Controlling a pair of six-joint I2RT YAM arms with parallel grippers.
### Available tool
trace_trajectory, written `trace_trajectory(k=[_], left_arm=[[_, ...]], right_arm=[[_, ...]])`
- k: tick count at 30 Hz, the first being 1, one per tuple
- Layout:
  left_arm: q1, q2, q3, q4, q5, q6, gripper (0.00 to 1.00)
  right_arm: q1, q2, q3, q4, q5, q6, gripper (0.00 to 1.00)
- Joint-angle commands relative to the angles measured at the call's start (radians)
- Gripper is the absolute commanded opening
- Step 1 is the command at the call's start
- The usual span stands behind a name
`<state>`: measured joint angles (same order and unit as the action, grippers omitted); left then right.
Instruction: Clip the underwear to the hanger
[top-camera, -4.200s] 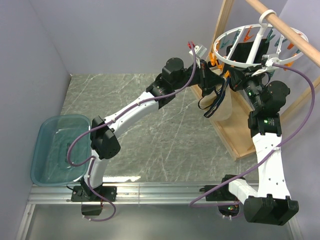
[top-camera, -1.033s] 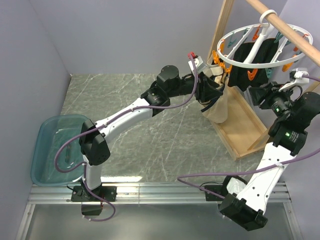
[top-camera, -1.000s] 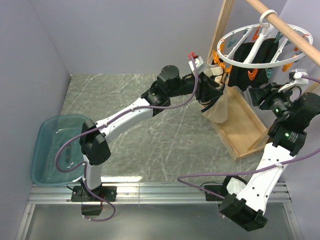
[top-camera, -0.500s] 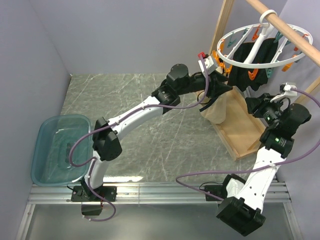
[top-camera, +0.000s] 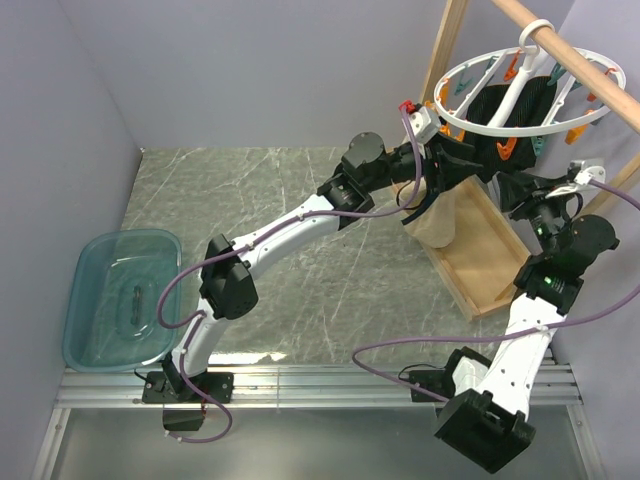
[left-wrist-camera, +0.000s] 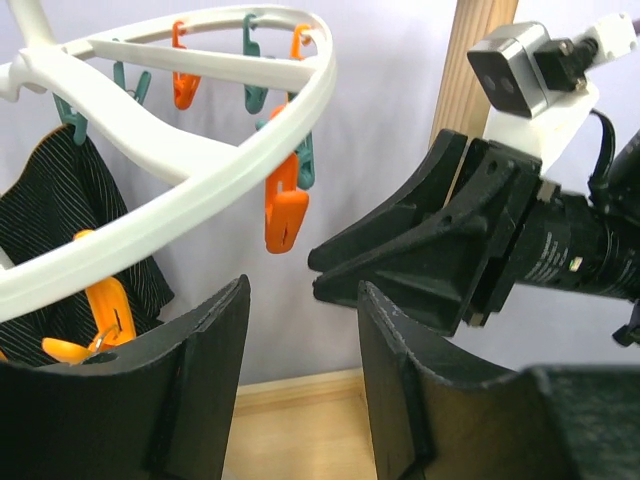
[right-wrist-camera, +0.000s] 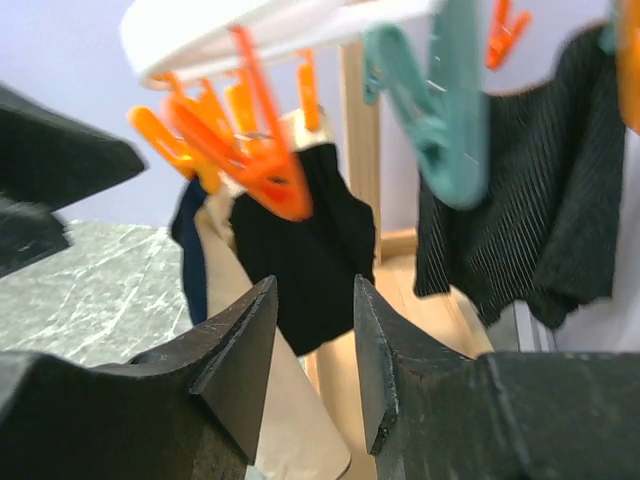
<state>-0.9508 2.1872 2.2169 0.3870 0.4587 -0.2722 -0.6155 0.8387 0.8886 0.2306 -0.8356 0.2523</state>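
Since the underwear (top-camera: 440, 220) looks clipped at eight o'clock on the hanger (top-camera: 513, 88), my left gripper (left-wrist-camera: 300, 300) and right gripper (right-wrist-camera: 312, 290) just gape, holding nothing.

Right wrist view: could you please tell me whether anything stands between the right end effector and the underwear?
Nothing visible does. The underwear hangs straight ahead of the open right end effector, under the orange clips; the black garment hangs off to the right.

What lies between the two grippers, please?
In the left wrist view, an orange clip on the hanger dangles between the left gripper and the right gripper.
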Motion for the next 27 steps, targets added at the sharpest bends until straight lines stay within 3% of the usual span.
trace_trajectory(k=[1, 14, 21, 27], left_arm=[[-0.003, -0.001, 0.032, 0.087, -0.015, -0.067, 0.53], [-0.002, -0.018, 0.052, 0.056, -0.064, -0.125, 0.52], [-0.003, 0.014, 0.112, 0.036, -0.166, -0.139, 0.5], [-0.003, 0.005, 0.09, 0.044, -0.166, -0.147, 0.5]], right_arm=[[0.046, 0.005, 0.024, 0.127, -0.028, -0.025, 0.44], [0.189, 0.008, 0.047, 0.102, 0.004, -0.202, 0.42], [0.211, -0.001, 0.038, 0.101, 0.024, -0.243, 0.4], [0.207, -0.039, 0.029, 0.046, 0.033, -0.315, 0.41]])
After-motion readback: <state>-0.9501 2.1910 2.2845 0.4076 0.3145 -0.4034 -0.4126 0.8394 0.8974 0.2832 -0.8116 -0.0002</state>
